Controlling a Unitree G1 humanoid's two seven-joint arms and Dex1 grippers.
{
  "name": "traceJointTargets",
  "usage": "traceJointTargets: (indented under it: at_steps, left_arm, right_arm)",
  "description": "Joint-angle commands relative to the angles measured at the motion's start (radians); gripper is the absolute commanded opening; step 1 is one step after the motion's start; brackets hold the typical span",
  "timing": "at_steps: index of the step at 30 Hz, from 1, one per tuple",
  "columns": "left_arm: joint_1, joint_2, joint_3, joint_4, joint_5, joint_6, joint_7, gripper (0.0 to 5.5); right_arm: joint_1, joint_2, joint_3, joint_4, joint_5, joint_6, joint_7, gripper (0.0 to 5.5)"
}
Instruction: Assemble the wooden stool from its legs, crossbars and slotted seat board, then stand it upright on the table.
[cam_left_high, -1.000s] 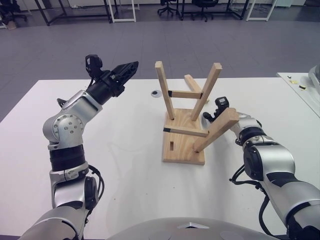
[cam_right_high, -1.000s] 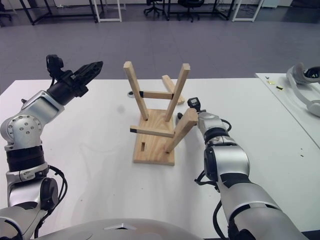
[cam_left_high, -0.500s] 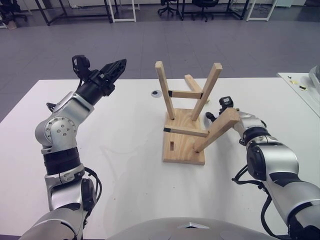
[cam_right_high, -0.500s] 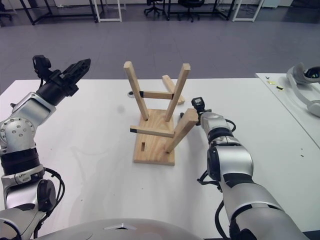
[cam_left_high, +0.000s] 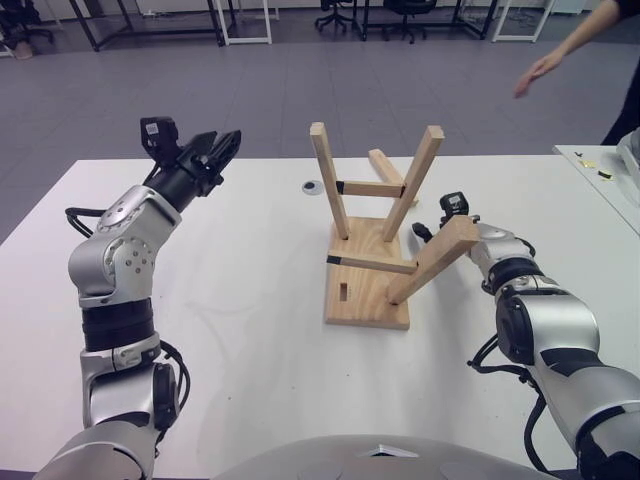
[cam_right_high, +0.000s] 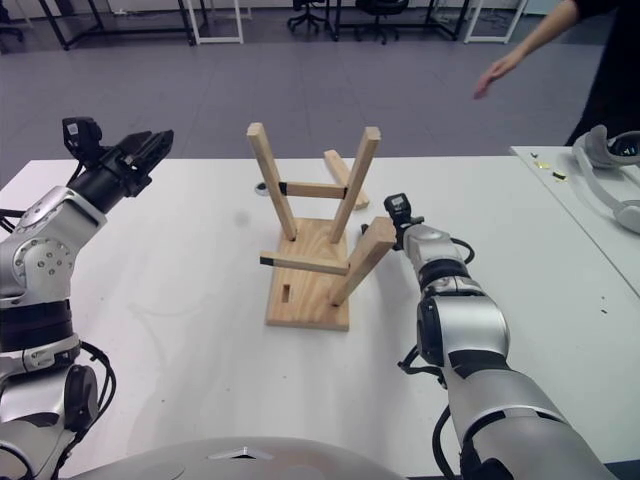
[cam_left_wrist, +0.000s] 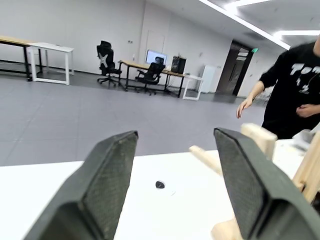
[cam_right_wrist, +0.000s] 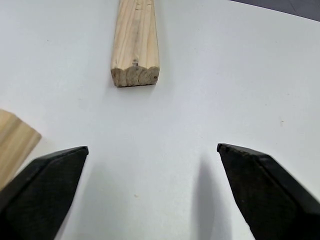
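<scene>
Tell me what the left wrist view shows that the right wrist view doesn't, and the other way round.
Left wrist view: the upper end of a pale wooden stool leg, a small dark round fitting in the table top, and a grey floor with desks and black office chairs behind.
Right wrist view: a loose pale wooden bar lying flat on the table, cut end toward the camera, and the end of another wooden piece.
Shared: the white table, and an open, empty gripper, the left gripper and the right gripper.
</scene>
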Motion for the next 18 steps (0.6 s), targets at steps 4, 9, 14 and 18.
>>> traceJointTargets:
  at_steps: [4, 9, 14, 18]
  left_arm:
    - [-0.013, 0.007, 0.011, 0.030, -0.013, 0.007, -0.050, 2.81]
    - [-0.003, 0.000, 0.019, 0.017, -0.023, 0.011, -0.049, 2.81]
    - [0.002, -0.006, 0.020, 0.013, -0.027, 0.013, -0.045, 2.81]
    - [0.002, -0.009, 0.022, 0.010, -0.025, 0.013, -0.044, 2.81]
  right_arm:
    - [-0.017, 0.008, -0.003, -0.007, 0.008, 0.010, 0.015, 4.82]
    - [-0.016, 0.006, 0.000, -0.007, 0.006, 0.013, 0.023, 4.82]
    - [-0.015, 0.008, 0.004, -0.008, 0.003, 0.015, 0.027, 4.82]
    - [-0.015, 0.005, -0.010, 0.000, 0.015, 0.075, -0.001, 4.47]
